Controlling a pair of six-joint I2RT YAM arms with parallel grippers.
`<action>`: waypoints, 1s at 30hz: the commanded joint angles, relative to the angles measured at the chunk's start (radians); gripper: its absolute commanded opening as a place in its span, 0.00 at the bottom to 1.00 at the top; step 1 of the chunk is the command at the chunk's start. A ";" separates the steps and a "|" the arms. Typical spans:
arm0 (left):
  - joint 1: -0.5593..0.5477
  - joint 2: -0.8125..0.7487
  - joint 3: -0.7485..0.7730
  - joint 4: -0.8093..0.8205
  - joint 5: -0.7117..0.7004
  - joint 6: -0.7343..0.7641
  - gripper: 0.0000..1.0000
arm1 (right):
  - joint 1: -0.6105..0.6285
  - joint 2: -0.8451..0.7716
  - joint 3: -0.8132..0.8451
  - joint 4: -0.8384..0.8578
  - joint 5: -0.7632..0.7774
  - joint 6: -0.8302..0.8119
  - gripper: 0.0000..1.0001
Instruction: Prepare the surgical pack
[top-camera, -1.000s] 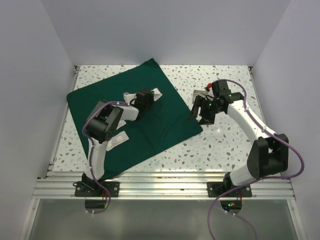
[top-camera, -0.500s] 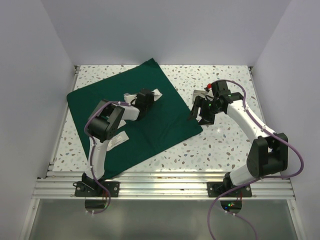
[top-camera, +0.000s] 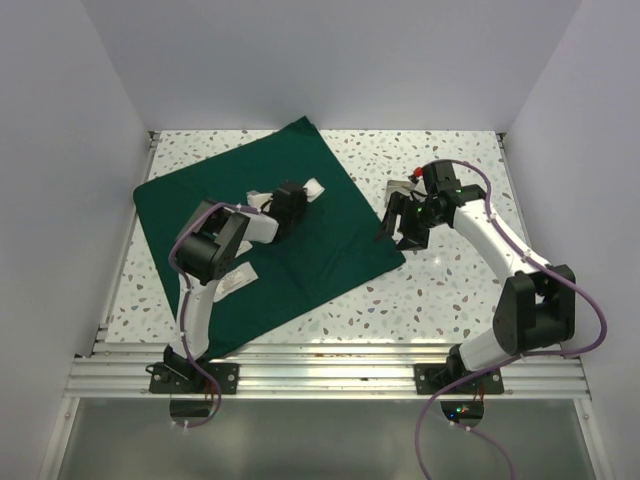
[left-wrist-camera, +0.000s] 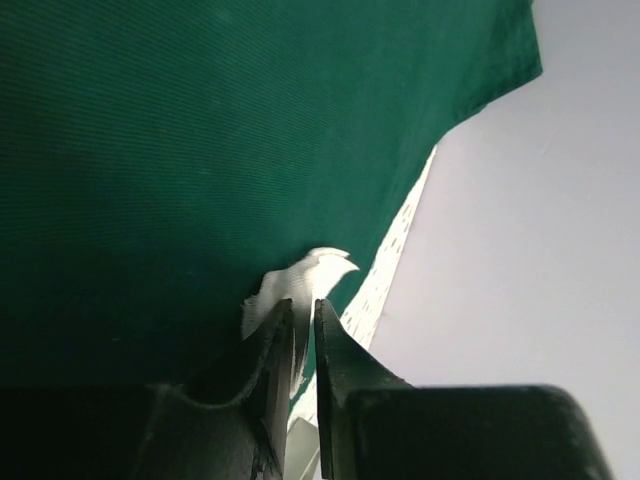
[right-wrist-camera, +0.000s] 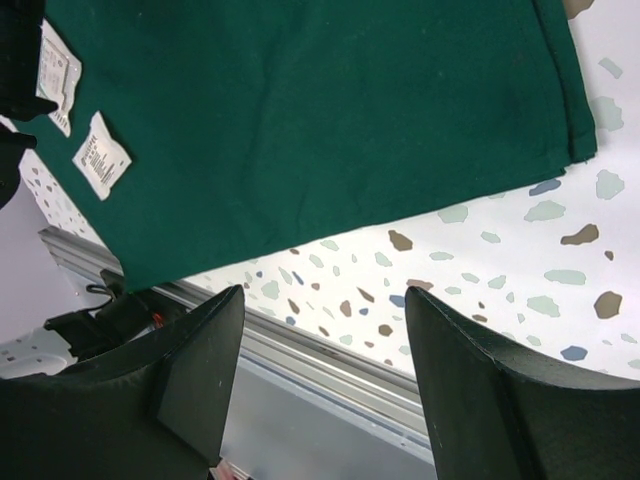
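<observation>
Left gripper (left-wrist-camera: 302, 310), fingers pinched on the edge of a white pad (left-wrist-camera: 318, 268), held it low over the dark green drape (top-camera: 330, 250), probably to set it among the pack's contents. Its arm reached forward from the near edge, forearm low. This drape covered the left half of the worktop (top-camera: 440, 290), one corner reaching the far edge. Right gripper (right-wrist-camera: 322, 298), jaws wide and empty, hovered at the drape's right corner, perhaps ready to fold it, elbow raised.

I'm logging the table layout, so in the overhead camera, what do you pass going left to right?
The green drape at its left corner → white packet lying on it → left gripper, shut on a white pad → right gripper, open, at the drape's right edge.
</observation>
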 joint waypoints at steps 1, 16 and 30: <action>-0.006 -0.048 -0.025 -0.028 -0.020 -0.014 0.18 | 0.004 -0.001 -0.005 0.019 -0.032 -0.006 0.69; -0.007 -0.102 -0.041 -0.070 0.018 0.025 0.40 | 0.014 -0.002 0.002 0.024 -0.044 0.005 0.69; 0.005 -0.192 -0.160 -0.035 0.077 0.158 0.43 | 0.027 -0.005 -0.006 0.036 -0.050 0.010 0.69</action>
